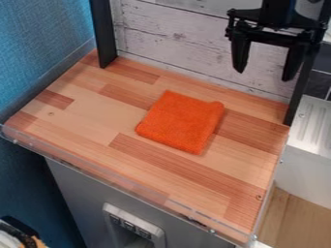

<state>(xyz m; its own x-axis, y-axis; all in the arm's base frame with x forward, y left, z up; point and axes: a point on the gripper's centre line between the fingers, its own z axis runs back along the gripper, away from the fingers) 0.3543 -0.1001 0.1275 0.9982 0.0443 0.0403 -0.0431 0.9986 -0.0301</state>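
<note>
High at the upper right, the black gripper (262, 72) hangs open, its two fingers apart with nothing between them. An orange cloth (181, 122), folded into a rough square, lies flat on the wood-patterned counter (84, 121) near its middle. The gripper is above and to the right of the cloth, not touching it. One corner of the cloth, at its upper right, is slightly raised.
A whitewashed plank wall (174, 38) backs the counter between black posts (103, 34). A clear raised lip (129, 184) runs along the front edge. To the right stands a white ribbed surface (313, 126); a blue wall (38, 43) is at the left.
</note>
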